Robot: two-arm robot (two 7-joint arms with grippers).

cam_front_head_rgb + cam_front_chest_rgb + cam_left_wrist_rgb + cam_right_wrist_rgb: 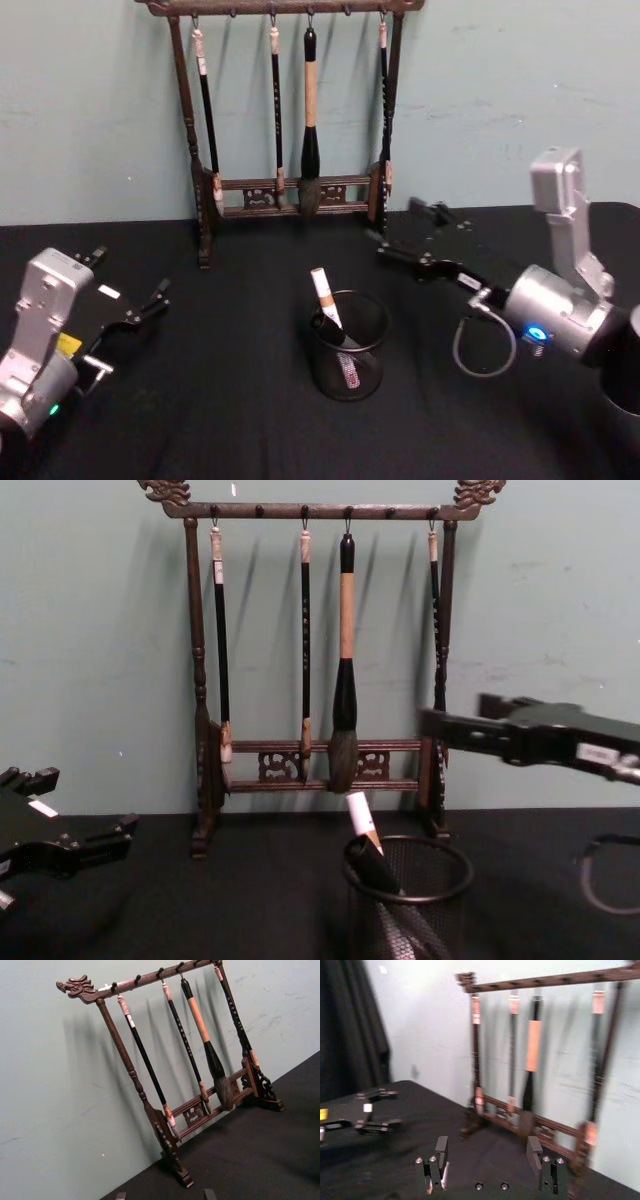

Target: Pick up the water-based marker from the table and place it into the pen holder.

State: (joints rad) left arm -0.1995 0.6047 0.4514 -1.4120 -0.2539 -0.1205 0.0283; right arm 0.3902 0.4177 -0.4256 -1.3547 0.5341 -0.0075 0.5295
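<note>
The black wire-mesh pen holder [372, 322] [455, 872] stands in the middle of the table. The water-based marker [324, 293] [361, 823], white with an orange band, leans inside it with its top poking above the rim. My right gripper [397, 230] [455, 720] [487, 1152] hovers open and empty, above and to the right of the holder, close to the brush rack's right foot. My left gripper [130, 275] [85, 802] sits low at the table's left, open and holding nothing.
A tall dark wooden brush rack [290, 190] [320, 760] [165, 1115] with several hanging brushes stands at the back against the green wall. A black cloth [240, 400] covers the table. A cable loop [485, 350] hangs under my right wrist.
</note>
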